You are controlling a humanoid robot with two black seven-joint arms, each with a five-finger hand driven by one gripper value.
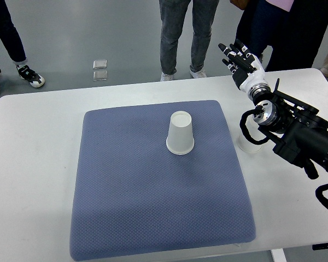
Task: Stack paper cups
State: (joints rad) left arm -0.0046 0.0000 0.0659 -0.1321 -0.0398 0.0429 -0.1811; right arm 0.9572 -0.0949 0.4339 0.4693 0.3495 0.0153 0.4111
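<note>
- Smooth white table [33,164], grey floor in the upper frame, people's legs [183,33] standing behind.
- Soft bumpy blue square mat [153,202] mid-frame.
- Upside-down white paper cup [180,134] on mat; another white cup [250,143] right, half hidden.
- Black-and-white right robot hand [239,59] upper right, fingers spread wide, holding nothing.

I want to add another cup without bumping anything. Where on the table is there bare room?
The blue mat is bare left of and in front of the upside-down paper cup. The white table left of the mat is bare too. It is crowded at the mat's right edge: a second cup stands there, partly hidden under the right hand and its arm.
</note>
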